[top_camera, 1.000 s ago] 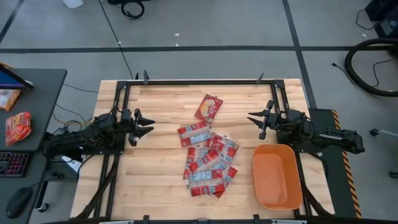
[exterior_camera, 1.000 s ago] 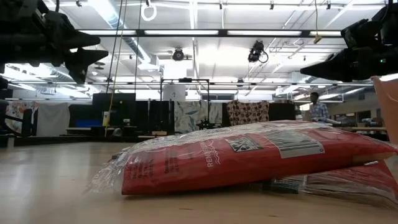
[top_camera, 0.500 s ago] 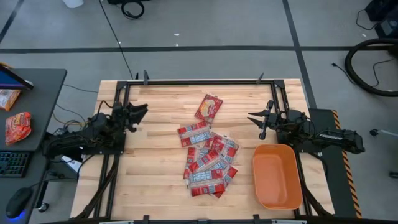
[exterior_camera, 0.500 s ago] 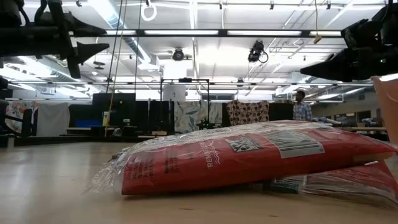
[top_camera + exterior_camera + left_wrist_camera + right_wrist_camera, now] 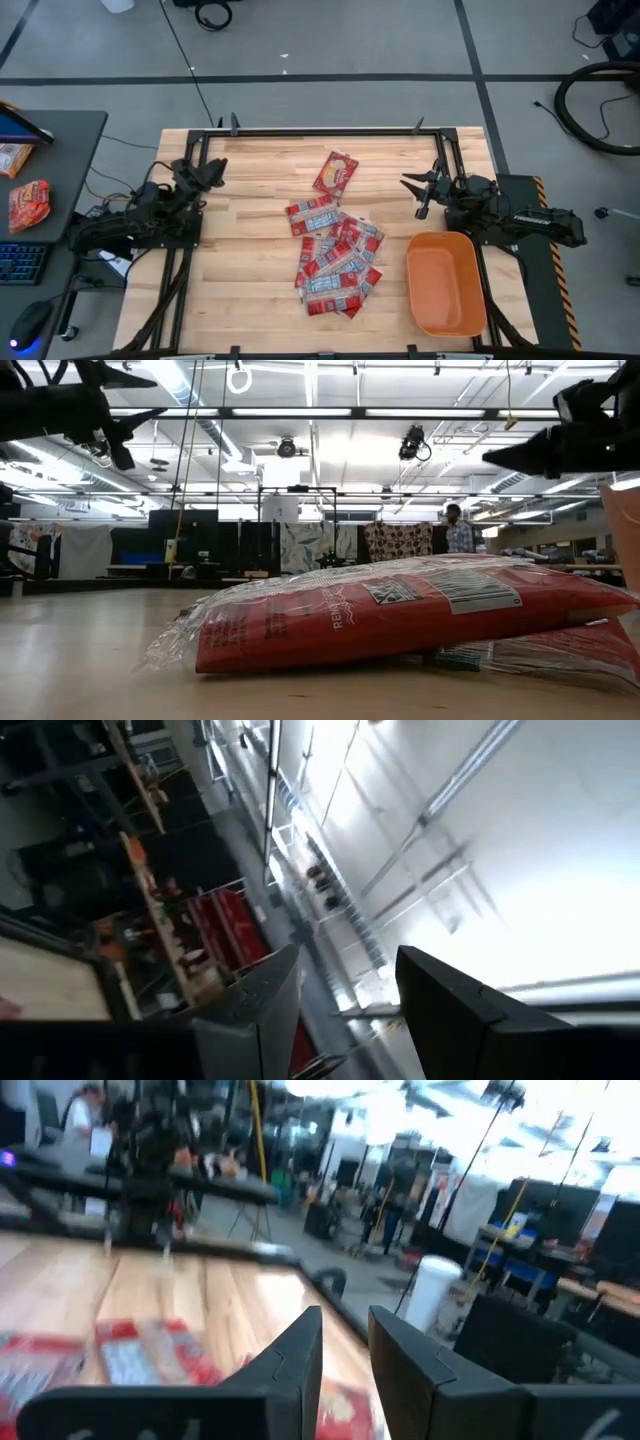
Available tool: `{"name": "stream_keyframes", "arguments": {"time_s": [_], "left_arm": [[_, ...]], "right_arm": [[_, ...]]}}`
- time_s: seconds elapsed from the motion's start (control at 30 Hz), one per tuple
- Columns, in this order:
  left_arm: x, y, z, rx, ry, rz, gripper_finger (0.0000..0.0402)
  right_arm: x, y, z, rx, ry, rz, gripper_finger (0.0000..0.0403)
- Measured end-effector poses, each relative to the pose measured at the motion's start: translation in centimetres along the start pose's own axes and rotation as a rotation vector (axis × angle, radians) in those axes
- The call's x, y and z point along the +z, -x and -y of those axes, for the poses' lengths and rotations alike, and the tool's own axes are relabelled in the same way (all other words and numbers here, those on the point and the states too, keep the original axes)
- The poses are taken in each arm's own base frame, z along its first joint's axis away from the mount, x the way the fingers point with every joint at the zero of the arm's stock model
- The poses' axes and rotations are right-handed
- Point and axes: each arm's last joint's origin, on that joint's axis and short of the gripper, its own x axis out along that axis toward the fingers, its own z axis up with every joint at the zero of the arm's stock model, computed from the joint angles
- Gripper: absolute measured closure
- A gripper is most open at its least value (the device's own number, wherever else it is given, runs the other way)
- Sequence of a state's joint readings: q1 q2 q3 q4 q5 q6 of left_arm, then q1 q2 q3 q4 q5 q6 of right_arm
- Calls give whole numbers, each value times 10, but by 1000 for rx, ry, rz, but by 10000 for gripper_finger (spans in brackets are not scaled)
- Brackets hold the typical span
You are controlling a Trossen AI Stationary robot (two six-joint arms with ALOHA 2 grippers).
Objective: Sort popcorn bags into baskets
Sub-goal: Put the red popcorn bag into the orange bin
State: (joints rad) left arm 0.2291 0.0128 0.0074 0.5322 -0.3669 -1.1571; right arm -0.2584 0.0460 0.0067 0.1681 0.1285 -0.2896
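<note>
On the far left of the high view a dark side table (image 5: 60, 150) carries a puffy orange-red snack bag (image 5: 28, 204), well apart from the wooden desk (image 5: 250, 260).

The left gripper (image 5: 207, 175) sits over the desk's left edge, above bare wood. Seen from above, its fingers are too small to read. The left wrist view settles it: the fingers (image 5: 250, 1015) stand apart with bright ceiling between them, released and holding nothing, and the camera looks up at ceiling and shelving rather than at the desk. The low view shows this gripper (image 5: 125, 410) high at upper left, clear of the desk.

In the desk's middle lie the popcorn bags (image 5: 335, 265), a loose overlapping heap of flat red packets. One bag (image 5: 336, 173) picturing yellow popcorn lies just beyond the heap. Only the high view shows the whole pile; the low view fills with one near packet (image 5: 400, 615) lying on top of another, with a person (image 5: 457, 535) standing far back in the room.

Right of the heap stands the orange basket (image 5: 446, 283), empty, near the desk's right edge. The right gripper (image 5: 418, 190) hovers just beyond the basket's far end. In the right wrist view its fingers (image 5: 290, 1355) are parted and released, with red packets (image 5: 130, 1355) blurred on the wood ahead.
</note>
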Motion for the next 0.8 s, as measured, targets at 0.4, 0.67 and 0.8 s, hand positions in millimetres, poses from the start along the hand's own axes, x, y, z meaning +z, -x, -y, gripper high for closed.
{"name": "stream_keyframes", "arguments": {"time_s": [0.4,0.67,0.8], "left_arm": [[10,-29,50,-73,-200,30,233],[-9,-74,56,30,-266,-98,233],[-21,-94,51,71,-233,-185,233]], "right_arm": [[29,5,14,-125,-844,351,313],[48,0,17,-47,-973,347,313],[68,-12,21,-52,-921,258,313]]}}
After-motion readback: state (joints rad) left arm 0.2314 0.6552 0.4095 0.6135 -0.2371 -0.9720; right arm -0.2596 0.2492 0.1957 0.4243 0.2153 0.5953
